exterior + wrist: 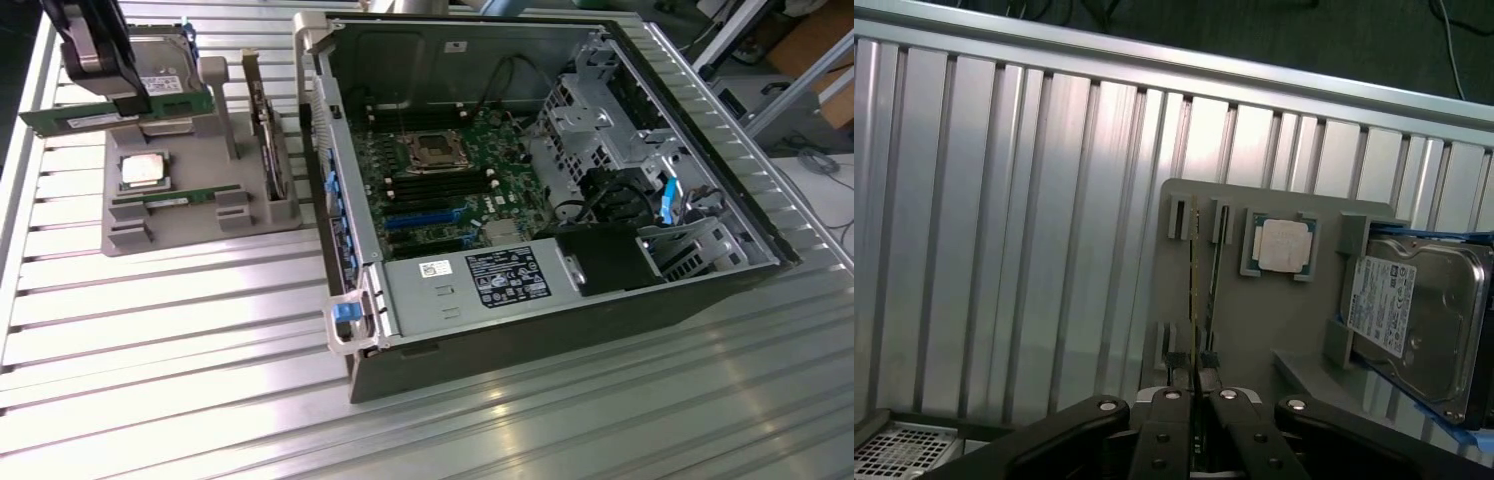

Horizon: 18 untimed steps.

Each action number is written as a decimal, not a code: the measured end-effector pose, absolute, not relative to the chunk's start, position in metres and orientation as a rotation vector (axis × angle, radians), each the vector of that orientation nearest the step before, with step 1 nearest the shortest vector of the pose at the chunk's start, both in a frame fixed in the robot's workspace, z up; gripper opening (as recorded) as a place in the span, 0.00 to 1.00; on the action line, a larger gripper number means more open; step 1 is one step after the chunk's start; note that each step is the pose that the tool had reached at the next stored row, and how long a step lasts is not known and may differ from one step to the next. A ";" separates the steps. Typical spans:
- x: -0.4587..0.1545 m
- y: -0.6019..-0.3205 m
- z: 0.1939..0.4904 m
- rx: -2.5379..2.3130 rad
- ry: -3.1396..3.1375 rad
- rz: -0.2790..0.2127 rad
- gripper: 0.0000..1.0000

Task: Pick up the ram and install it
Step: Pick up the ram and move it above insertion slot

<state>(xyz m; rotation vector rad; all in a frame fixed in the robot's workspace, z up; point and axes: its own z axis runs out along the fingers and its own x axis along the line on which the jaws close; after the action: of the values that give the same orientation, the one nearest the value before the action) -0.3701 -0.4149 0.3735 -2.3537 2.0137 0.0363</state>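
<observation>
Ram (67,118): green stick, held clear above the far end of the holder (200,225) at the exterior view's left. Long axis runs left to right in that view, roughly level, the right end a little higher. It stands on edge with one flat face toward the near side. From the wrist camera (1195,290) it shows edge-on as a thin line running straight out from the fingertips over the holder (1254,330).

Fingers (127,95): black, clenched on the ram near its middle, one on each flat face; in the wrist view (1166,425) they press it from either side.

Second ram (167,200): lying in a slot of the holder, parallel to the held one, nearer.

Processor (143,172) (1284,246): square, silver, seated in the holder between the two sticks.

Hard drive (167,72) (1414,320): silver, white label, at the holder's far end, behind the fingers.

Case (534,350): open, at the right of the holder, motherboard (441,170) exposed, well apart from the held ram.

Worktop (174,350): ribbed metal, carrying holder and case.
</observation>
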 end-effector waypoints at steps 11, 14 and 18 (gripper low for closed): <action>-0.370 -0.416 0.385 -2.354 2.014 0.036 0.13; -0.370 -0.416 0.385 -2.354 2.013 0.036 0.13; -0.367 -0.416 0.386 -2.354 2.014 0.037 0.13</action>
<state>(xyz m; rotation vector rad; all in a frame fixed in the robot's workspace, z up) -0.3672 -0.4157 0.3856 -2.3541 2.0138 0.0371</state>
